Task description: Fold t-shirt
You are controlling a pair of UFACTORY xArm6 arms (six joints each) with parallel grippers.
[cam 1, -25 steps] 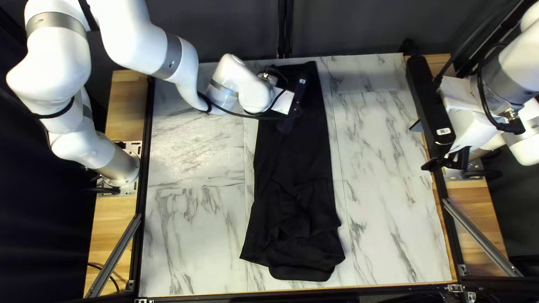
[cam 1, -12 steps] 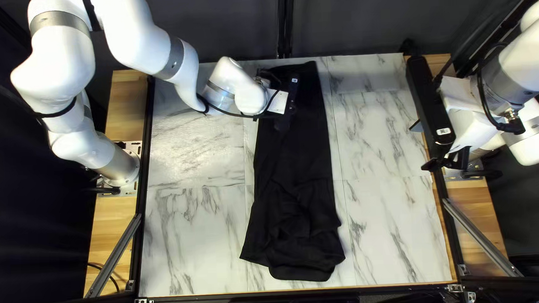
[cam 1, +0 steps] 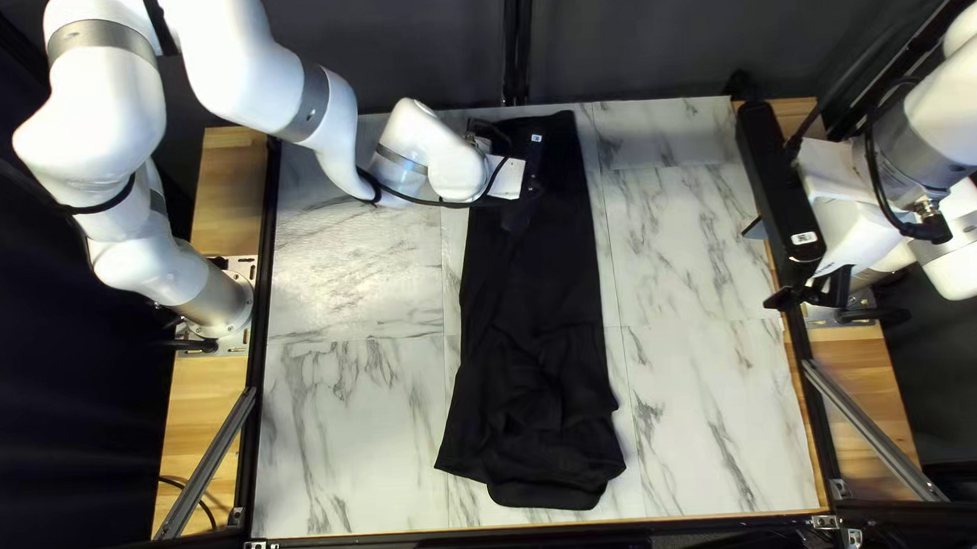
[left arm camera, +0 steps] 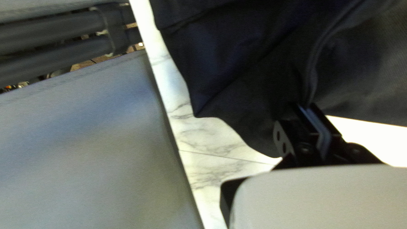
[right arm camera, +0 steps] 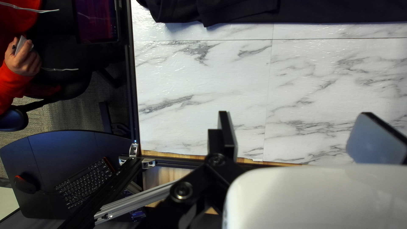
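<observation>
The black t-shirt (cam 1: 534,294) lies as a long strip down the middle of the table, smoother at its far part and rumpled at the near end. Over its far part is my left gripper (cam 1: 517,215), its fingertips hard to make out there. In the left wrist view, a raised fold of the t-shirt (left arm camera: 263,63) runs into my left gripper (left arm camera: 311,108), which is shut on it. My right gripper (cam 1: 770,263) is above the table's right edge, away from the cloth. In the right wrist view, my right gripper (right arm camera: 294,131) stands wide open, nothing between its fingers; the t-shirt (right arm camera: 237,10) lies beyond.
Marble-patterned table top (cam 1: 699,252) shows on both sides of the cloth. Dark rails and metal struts (cam 1: 870,427) line the table's edges. Past the near edge, the right wrist view shows a person's hand (right arm camera: 23,57), a keyboard (right arm camera: 85,180) and a monitor (right arm camera: 96,21).
My left gripper has shifted slightly to the left in the top left view over the last second. The cloth's near part and the right arm have stayed still.
</observation>
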